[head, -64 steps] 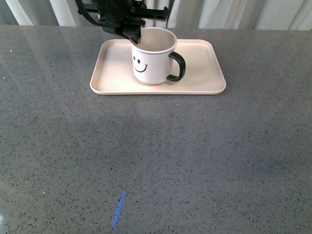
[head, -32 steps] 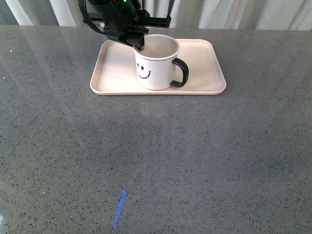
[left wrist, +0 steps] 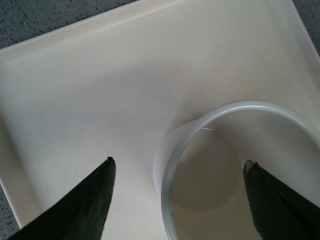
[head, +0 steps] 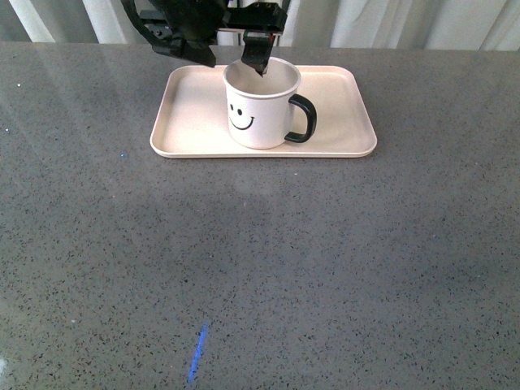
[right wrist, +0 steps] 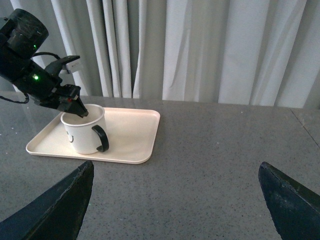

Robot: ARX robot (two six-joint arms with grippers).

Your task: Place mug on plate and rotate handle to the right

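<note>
Standing upright on the plate (head: pixel 351 130), a little left of its middle as seen from the front: the mug (head: pixel 262 110), smiley face (head: pixel 240 119) turned toward the camera. Handle (head: pixel 301 119) sticking out to the right, swung slightly toward the viewer. Plate lying flat on the grey speckled counter (head: pixel 260 260), toward its far edge, close to the curtains (right wrist: pixel 200 50). Nearer the camera, a short blue streak (head: pixel 198 348) on the bare stone.

Hanging over the mug's far rim: the left gripper (head: pixel 227 57), spread wide and pinching nothing. One finger outside the mug, above bare plate and clear of the white wall; the other reaching over the mug's open mouth. From the left wrist, the same straddle: rim curving between the two dark fingertips, empty cream interior below. Contact between the inner finger and the rim impossible to judge.

Held well apart from plate and mug, off to their right side above open counter: the right gripper (right wrist: pixel 175 164), fingers splayed far apart with nothing between them. From its wrist camera, mug and plate small in the distance, handle facing that camera, left arm bent over them.
</note>
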